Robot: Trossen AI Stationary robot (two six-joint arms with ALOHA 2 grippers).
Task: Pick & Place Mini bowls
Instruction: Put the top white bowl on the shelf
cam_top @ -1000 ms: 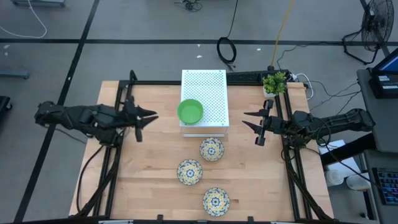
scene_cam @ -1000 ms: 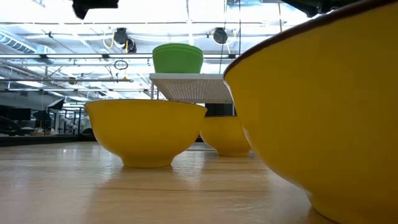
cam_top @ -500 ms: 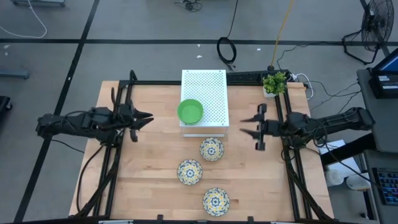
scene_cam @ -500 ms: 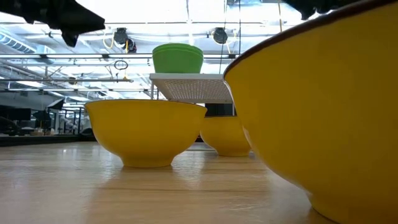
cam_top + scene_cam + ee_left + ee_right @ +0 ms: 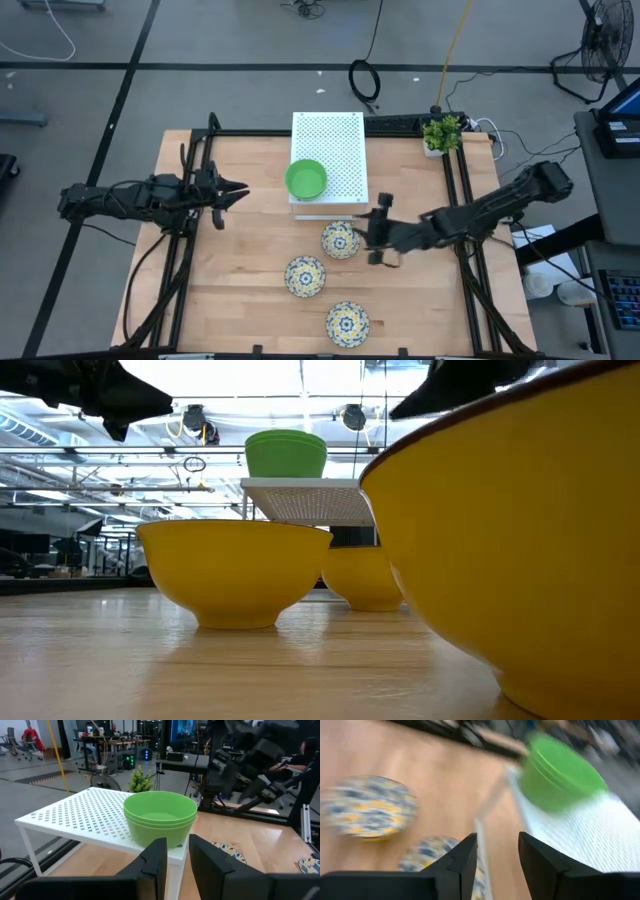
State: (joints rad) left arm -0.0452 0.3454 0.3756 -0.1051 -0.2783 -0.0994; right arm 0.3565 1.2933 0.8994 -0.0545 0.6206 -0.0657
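Hovering over the left part of the pale wooden worktop (image 5: 250, 250), the left claw (image 5: 235, 190) points right toward the stack, its two dark fingers (image 5: 156, 862) set a narrow gap apart and holding nothing. Just right of it stands the white perforated box (image 5: 335, 145) at the far middle of the worktop, and on the box's near left corner sits a stack of plain bright green round mini bowls (image 5: 306, 179), nested one in another; the left wrist view shows the same green stack (image 5: 160, 817) resting at the box's edge. Near of the box, three white mini bowls with yellow-and-blue floral pattern lie apart on the bare wood: the far floral bowl (image 5: 340, 240) just in front of the box, the middle floral bowl (image 5: 305, 276) a little left and nearer, and the nearest floral bowl (image 5: 347, 322) close to the near edge. Immediately right of the far floral bowl hangs the right claw (image 5: 380, 230), its fingers (image 5: 465, 860) only partly open and empty, the arm reaching in from the right. A small green potted plant (image 5: 441, 132) stands at the far right corner.
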